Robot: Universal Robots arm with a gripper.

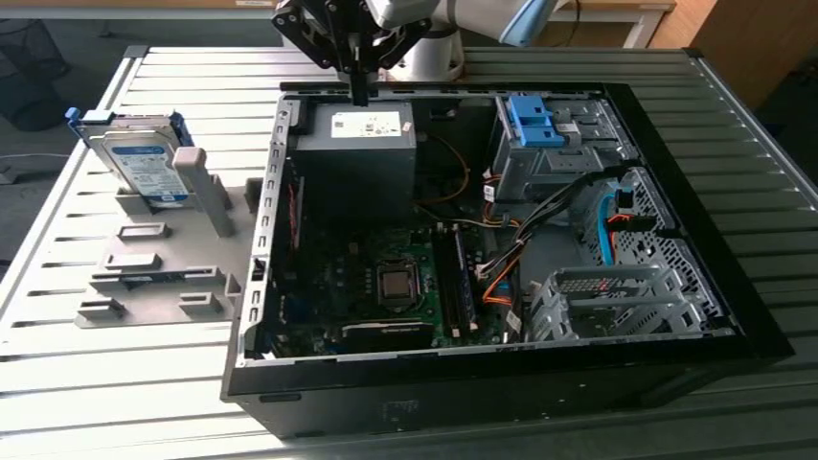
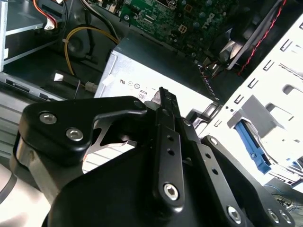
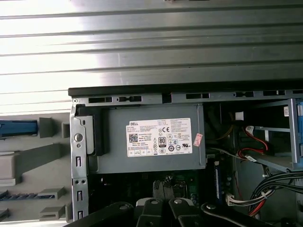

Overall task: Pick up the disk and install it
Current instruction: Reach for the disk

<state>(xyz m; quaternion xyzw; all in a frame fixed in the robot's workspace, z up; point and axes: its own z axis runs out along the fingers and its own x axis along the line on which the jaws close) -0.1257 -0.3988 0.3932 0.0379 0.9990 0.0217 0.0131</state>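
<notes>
We are seeing one gripper [image 1: 359, 94], closed and empty, hovering over one open case [image 1: 511, 388]; one disk [image 1: 144, 161] is standing in a rack [image 1: 153, 280].

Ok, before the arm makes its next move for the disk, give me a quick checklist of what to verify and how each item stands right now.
1. Disk upright in the grey stand, at the exterior view's left, outside the case: ok.
2. Gripper at the disk: not ok. It hangs over the power supply, apart from the disk.
3. Gripper open for a grasp: not ok. It is shut and holds nothing.
4. Case side open, inside reachable from above: ok.
5. Bay under the blue latch bracket free for the disk: cannot tell.
</notes>
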